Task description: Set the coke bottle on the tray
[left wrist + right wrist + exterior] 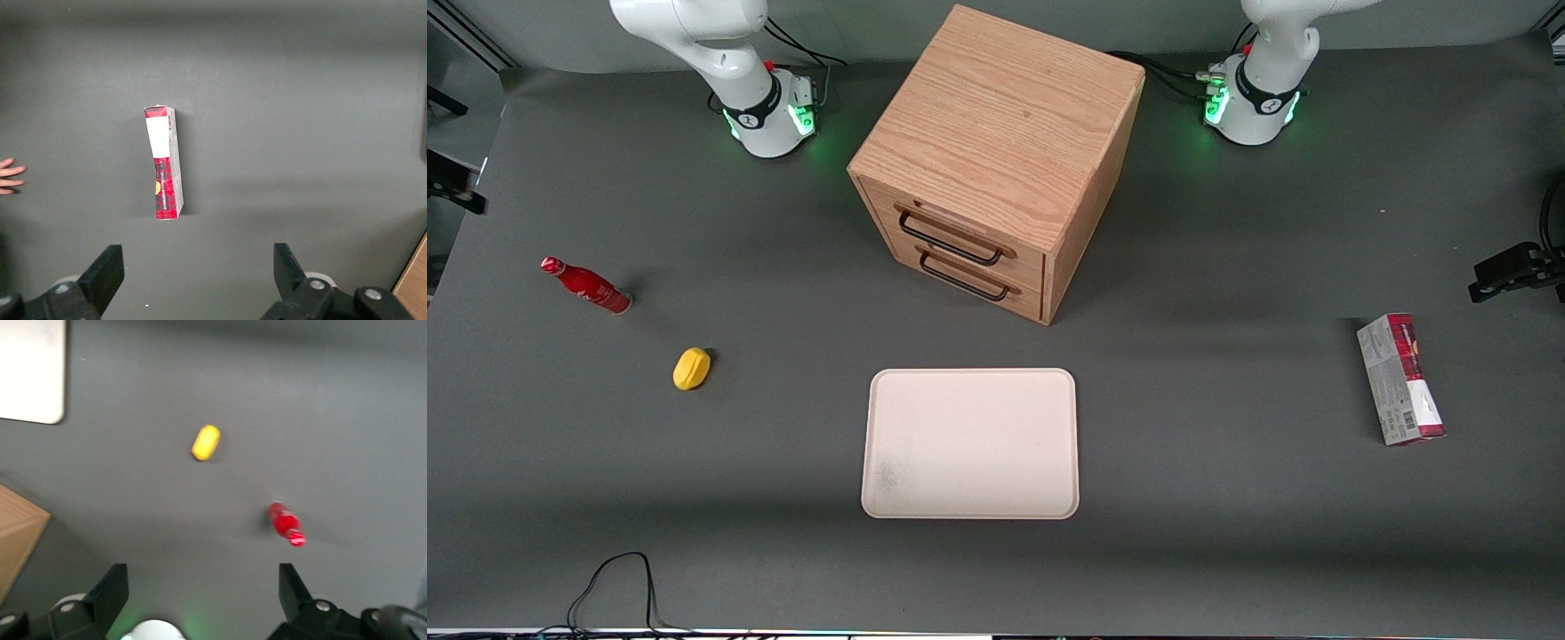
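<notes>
We see the small all-red coke bottle (587, 285) standing on the dark grey table (1227, 533), toward the working arm's end. In the front view it appears leaning, its red cap toward ten o'clock and its base toward four o'clock, so its long axis runs along that diagonal of the picture; the wrist view looks almost straight down on it (286, 523), which suggests it stands upright or close to it. A small shadow lies just beside its base.

From the bottle, the yellow lemon-shaped lump (692, 368) lies at about four o'clock in the front view, nearer to the front camera and apart from the bottle. The large pale cream-pink rectangular tray (969, 382) lies flat, well apart from the bottle at roughly four o'clock, with a faint grey smudge at one corner; nothing lies on it. At twelve o'clock from the tray stands the oak-grain wooden drawer cabinet (1000, 133), with two dark wire handles on its drawer fronts. A red and grey carton (1400, 379) lies flat toward the parked arm's end.

The right arm's gripper (203, 587) hangs high above the table over the bottle and the lemon lump, touching neither. Its two black fingers (110, 590) stand wide apart with nothing between them.
</notes>
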